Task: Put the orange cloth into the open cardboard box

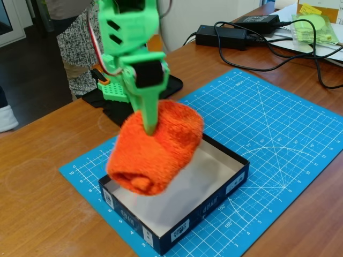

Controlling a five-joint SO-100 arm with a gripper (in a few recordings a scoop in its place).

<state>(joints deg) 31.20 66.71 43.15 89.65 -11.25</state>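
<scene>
**Fingers clamped on orange cloth above the box**

Fingers (150, 122) of the green plastic gripper (151, 127) point down at a slant and sink into the top of the orange cloth (155, 152), gripping it; their tips are buried in the pile. The cloth is a thick, fluffy terry roll, bunched into a fat tube with a curled end facing the camera, its lower edge slightly blurred. It hangs over the far left part of the box (214, 198), its underside well above the box floor.

That box is a shallow rectangular cardboard tray, dark on the outside with small white labels along its near walls, and plain pale card inside. It sits on a blue cutting mat (268, 134) printed with a white grid and diagonal lines. The mat lies on a brown wooden table (37, 187) with a smooth grain.

Behind the gripper, the arm's green base stands on a black plate (115, 110). Farther back, black power bricks (225, 35) and looping cables rest on the table, beside a clear bag holding something yellow-green (313, 27).
</scene>
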